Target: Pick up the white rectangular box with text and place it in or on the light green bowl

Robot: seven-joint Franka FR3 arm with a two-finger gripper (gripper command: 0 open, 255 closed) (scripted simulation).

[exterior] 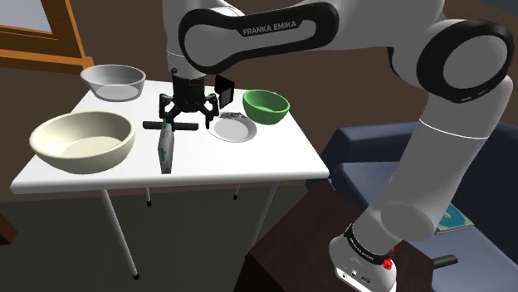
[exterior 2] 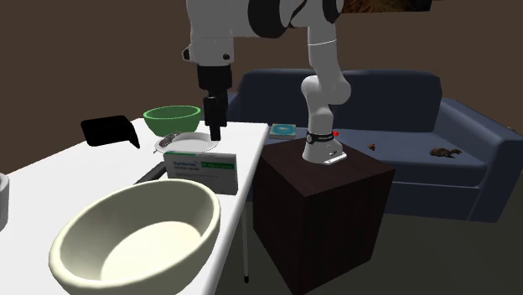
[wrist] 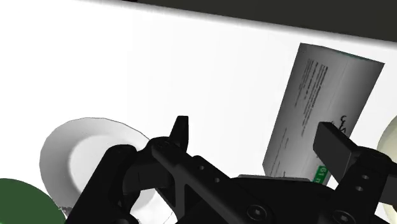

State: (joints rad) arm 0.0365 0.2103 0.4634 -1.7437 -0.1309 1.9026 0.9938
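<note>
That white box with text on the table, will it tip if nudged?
Probably: the box stands upright on a thin edge, so a push on its broad face may topple it. Its flat sides suggest it would slide or fall flat, not roll.

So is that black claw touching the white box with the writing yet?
Apart. The second exterior view shows the gripper ending above the top edge of the box, with a clear gap between them.

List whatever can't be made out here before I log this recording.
- White rectangular box: its print is too small to read, second exterior view.
- One end of the box: hidden behind the black gripper, wrist view.
- Small dark item on the shallow white plate: too small to identify, shoulder view.
</note>
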